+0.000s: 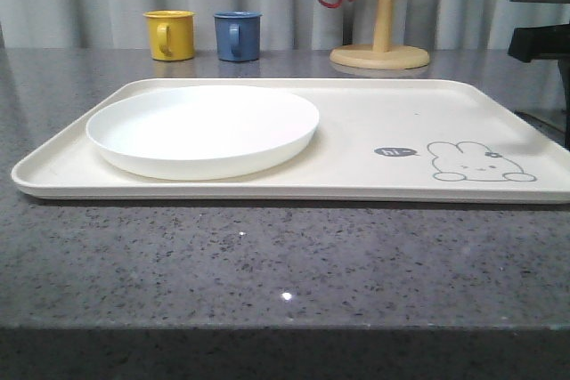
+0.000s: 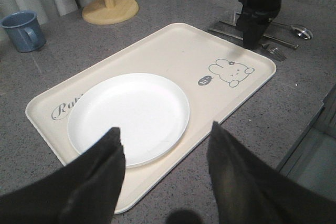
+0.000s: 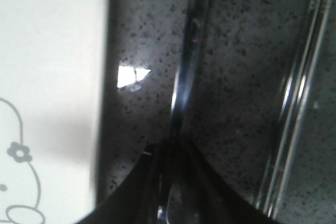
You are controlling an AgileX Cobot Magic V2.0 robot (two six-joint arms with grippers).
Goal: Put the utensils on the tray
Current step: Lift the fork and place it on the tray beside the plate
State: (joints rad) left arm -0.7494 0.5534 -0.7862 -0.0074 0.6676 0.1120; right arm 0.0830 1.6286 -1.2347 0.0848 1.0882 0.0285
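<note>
Tabletop [image 3: 231, 51]: speckled grey stone.
Right hand [image 3: 173, 192]: pressed onto fork [image 3: 185, 77] handle, tray [image 3: 52, 51] just beside.
Risk: slick handle could slip out when lifted.

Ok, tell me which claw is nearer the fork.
Right. The right claw is down on the counter beside the tray, its fingers closed around a shiny utensil handle among the cutlery where the fork lies. The left claw hangs part open facing the plate, off to the side of the tray.
</note>
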